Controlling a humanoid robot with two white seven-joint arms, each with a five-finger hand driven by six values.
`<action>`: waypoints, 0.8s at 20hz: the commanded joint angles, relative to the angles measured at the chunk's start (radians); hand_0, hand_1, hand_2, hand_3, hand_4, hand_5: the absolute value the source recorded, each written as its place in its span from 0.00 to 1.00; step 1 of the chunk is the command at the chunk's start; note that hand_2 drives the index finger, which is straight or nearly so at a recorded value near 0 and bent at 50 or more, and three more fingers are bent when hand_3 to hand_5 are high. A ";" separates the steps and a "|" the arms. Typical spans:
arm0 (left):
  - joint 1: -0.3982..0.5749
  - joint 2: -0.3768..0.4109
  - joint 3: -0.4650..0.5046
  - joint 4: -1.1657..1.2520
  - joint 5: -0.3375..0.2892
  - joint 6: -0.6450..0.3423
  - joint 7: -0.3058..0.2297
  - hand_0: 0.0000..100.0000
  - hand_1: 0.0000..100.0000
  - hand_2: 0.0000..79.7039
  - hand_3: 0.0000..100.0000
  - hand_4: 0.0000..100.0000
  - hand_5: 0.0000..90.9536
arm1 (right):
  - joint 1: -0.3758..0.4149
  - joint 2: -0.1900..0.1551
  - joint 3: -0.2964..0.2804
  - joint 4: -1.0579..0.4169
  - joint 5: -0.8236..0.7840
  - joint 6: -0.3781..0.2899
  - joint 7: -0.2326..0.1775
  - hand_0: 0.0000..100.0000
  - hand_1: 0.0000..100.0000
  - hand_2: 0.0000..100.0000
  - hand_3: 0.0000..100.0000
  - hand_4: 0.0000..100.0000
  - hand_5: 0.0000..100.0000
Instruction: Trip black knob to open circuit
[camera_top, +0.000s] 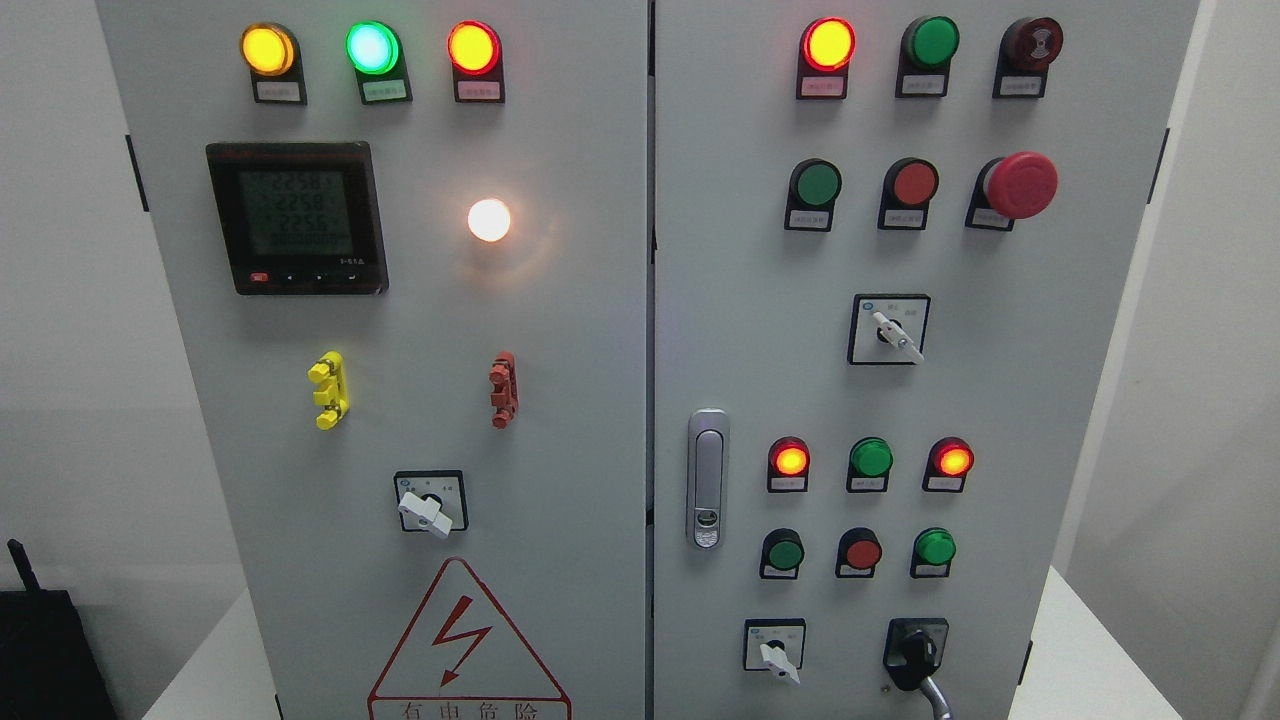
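The right hand is not seen, only a grey curved piece at the bottom edge, met by the lower end of the black knob (914, 648); whether that hand is spread or curled cannot be told. The knob is mounted low on the right door of a grey cabinet (600, 400), with a white-handled selector (775, 655) to the left of that piece. The cabinet is set on a white surface (1090, 660) before pale walls (60, 300).

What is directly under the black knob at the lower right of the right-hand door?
Under the black knob a grey, metallic-looking piece curves down and runs out at the picture's bottom edge. What it is or leads to cannot be seen. The knob hides only part of its own mounting plate.
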 joint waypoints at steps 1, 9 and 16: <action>-0.002 -0.002 0.001 0.000 0.002 -0.002 0.000 0.12 0.39 0.00 0.00 0.00 0.00 | -0.014 0.000 0.029 -0.051 0.005 -0.022 0.021 0.71 0.74 0.00 1.00 0.93 0.92; -0.002 -0.002 0.001 0.000 0.002 -0.002 0.000 0.12 0.39 0.00 0.00 0.00 0.00 | -0.014 -0.001 0.043 -0.055 0.005 -0.026 0.043 0.71 0.74 0.00 1.00 0.93 0.92; -0.002 -0.002 0.001 0.000 0.002 -0.002 0.000 0.12 0.39 0.00 0.00 0.00 0.00 | -0.018 -0.001 0.043 -0.055 0.005 -0.024 0.046 0.71 0.74 0.00 1.00 0.93 0.92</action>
